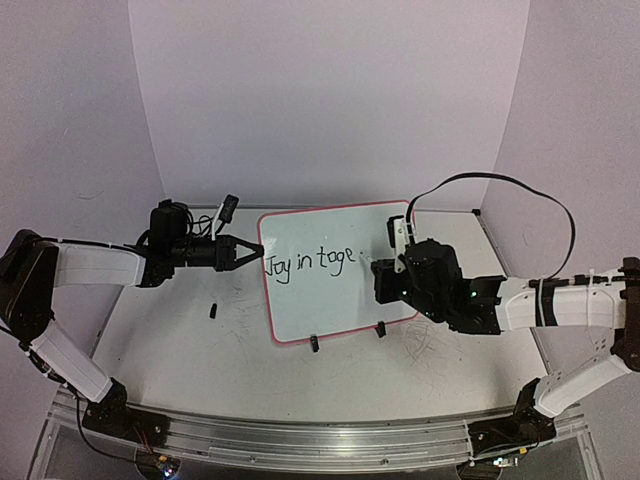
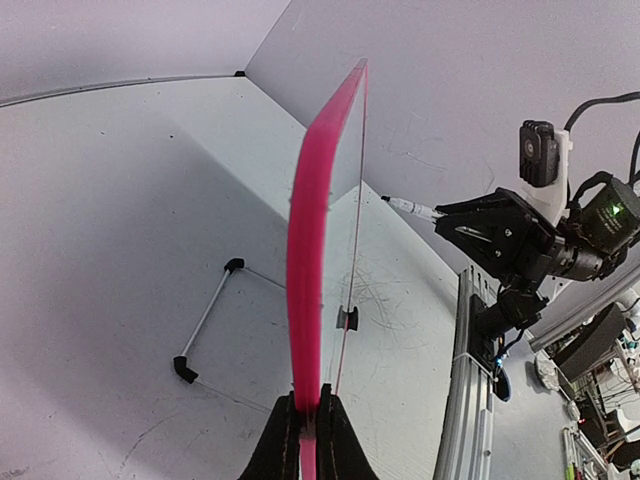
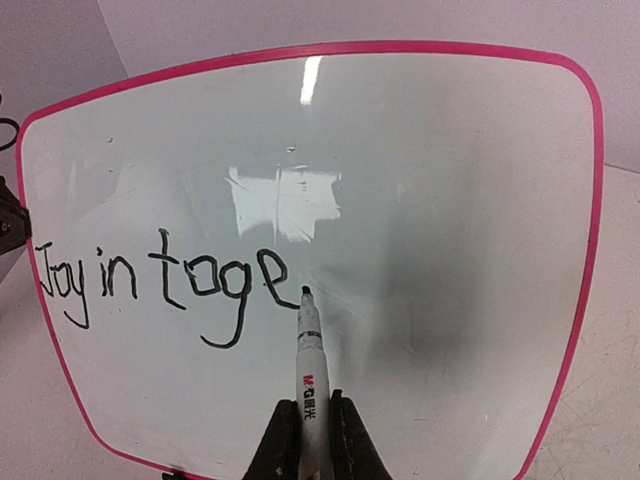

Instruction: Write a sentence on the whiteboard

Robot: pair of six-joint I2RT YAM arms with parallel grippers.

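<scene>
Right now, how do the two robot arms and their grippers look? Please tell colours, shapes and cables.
The left arm and the right arm have white link covers between black joints. The left gripper and the right gripper are black, with two tapering fingers. A black cable loops above the right arm, whose wrist shows a small green light.

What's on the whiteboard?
Black writing on the whiteboard reads "Joy in toge", with the marker tip just after the last e. The marker and right gripper hide a bit of the board's bottom.
</scene>
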